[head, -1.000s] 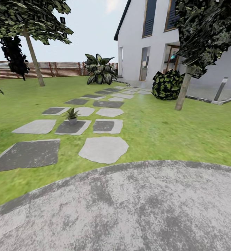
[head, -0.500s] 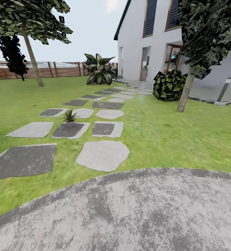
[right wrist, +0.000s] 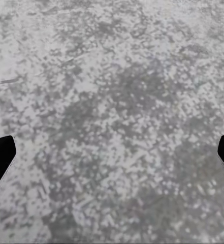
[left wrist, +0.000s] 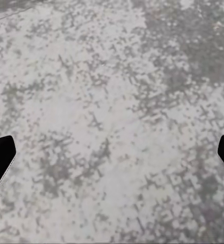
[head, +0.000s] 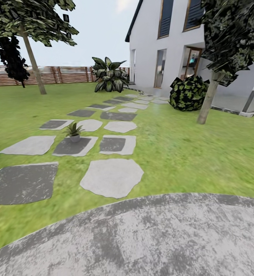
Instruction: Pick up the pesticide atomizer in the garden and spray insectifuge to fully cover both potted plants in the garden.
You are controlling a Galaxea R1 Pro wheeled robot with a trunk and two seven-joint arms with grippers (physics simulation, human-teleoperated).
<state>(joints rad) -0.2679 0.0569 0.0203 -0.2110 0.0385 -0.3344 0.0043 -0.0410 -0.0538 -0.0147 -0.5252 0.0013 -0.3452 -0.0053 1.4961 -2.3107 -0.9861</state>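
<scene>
While on grey mottled patio paving (head: 154, 237): both grippers spread wide, holding nothing. Small green rosette potted plant (head: 73, 131) ahead-left on dark stepping stone (head: 71, 147), left arm's side.

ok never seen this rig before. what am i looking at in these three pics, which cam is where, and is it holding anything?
It is a simulated wheeled robot with two arms, driven by a person. The large picture comes from its head camera, looking forward over a garden: a round grey patio in front, then lawn with stepping stones leading to a white house. One small potted plant stands on a dark stone. Behind are a brown slat fence, trees and a large leafy plant.

The two smaller pictures come from cameras on each wrist, looking along the fingers. Both face the grey paving. The left end effector and right end effector each show black fingertips at the picture's edges, far apart, so both are open and hold nothing. I see no spray bottle.
</scene>
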